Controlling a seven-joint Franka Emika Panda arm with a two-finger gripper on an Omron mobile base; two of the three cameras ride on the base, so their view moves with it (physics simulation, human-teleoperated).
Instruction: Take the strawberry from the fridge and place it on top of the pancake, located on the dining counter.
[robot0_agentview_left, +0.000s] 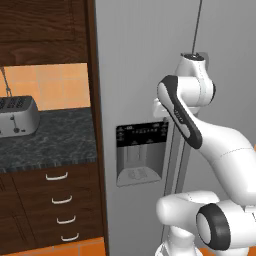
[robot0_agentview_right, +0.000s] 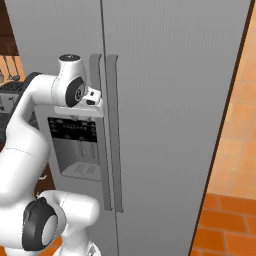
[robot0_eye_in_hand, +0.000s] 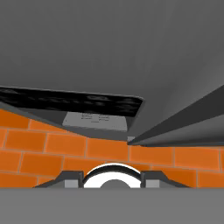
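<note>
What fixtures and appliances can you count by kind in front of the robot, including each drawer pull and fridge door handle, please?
Fridge: 1
Fridge door handles: 2
Dispenser panel: 1
Toaster: 1
Drawer pulls: 4
Total: 9
</note>
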